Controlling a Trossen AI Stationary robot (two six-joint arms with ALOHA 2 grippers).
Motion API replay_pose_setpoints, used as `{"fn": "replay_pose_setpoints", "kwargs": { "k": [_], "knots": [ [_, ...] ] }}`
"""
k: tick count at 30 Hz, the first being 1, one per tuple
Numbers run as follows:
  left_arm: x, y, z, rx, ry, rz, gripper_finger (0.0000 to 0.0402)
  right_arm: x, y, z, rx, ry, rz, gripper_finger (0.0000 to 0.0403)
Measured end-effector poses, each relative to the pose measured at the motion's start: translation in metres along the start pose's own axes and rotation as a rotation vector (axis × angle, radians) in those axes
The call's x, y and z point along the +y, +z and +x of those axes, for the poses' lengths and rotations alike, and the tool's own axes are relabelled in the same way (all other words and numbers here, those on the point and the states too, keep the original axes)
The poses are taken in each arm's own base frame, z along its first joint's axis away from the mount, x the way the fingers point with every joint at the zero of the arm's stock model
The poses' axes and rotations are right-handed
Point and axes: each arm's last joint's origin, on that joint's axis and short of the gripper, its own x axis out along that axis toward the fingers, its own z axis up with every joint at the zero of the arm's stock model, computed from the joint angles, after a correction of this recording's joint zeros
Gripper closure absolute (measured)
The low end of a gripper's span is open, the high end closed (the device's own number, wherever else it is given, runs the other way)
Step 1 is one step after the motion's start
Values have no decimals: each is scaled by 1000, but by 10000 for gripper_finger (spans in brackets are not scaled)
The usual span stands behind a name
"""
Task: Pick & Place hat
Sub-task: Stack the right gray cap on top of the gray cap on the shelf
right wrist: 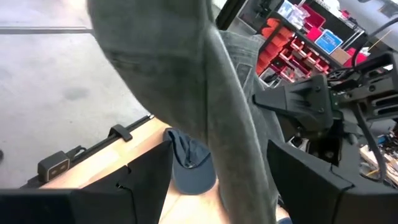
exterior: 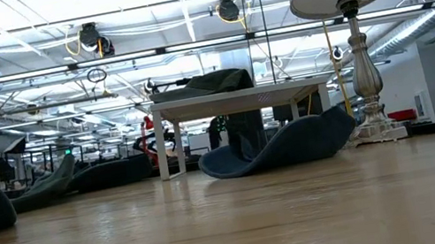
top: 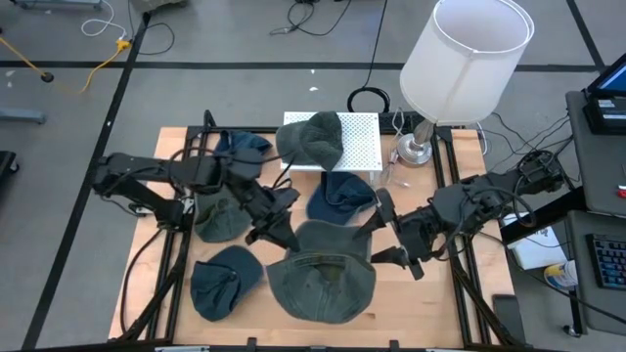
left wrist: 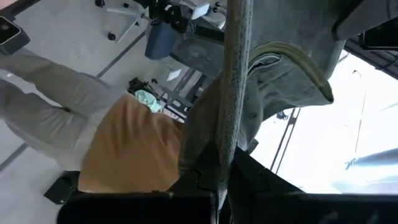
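A grey-green brimmed hat [top: 323,282] hangs over the table's near middle, between my two grippers. My left gripper [top: 282,233] is at its left side and is shut on it; in the left wrist view the hat [left wrist: 280,68] rises past the gripper [left wrist: 224,183]. My right gripper [top: 383,244] is at the hat's right side and is open. In the right wrist view the hat's brim [right wrist: 239,143] runs through the gap between the two fingers [right wrist: 146,180]; I cannot tell whether it touches them. My left gripper pinches the hat's brim [left wrist: 229,140] between its two fingers, which come at it nearly level from the table's left. The brim stands edge-on between the fingers. The hat is lifted off the table, its crown spreading beyond the fingers.
Several other hats lie on the wooden table: a dark blue one [top: 225,284] at the near left, a blue one [top: 337,196] in the middle, a green one [top: 220,217] on the left. Another green hat [top: 311,137] sits on a white stand [top: 362,137]. A lamp [top: 460,59] stands far right.
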Motion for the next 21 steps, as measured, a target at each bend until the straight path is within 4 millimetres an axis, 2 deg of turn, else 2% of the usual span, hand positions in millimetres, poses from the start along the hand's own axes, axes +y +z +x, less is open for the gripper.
{"fn": "replay_pose_setpoints", "kwargs": {
  "k": [3,6,11,13,21],
  "knots": [
    [-1,3,0,7,4,10,394,0,0,0,4,2,39,159],
    [-2,4,-2,5,2,13,394,0,0,0,3,1,84,198],
    [-3,3,-3,10,-8,27,393,3,2,0,-5,13,128,325],
    [-6,2,-3,17,-28,76,380,5,3,0,-15,28,127,379],
    [-9,4,-6,-8,-52,468,289,5,6,-7,-30,21,263,397]
  ]
}}
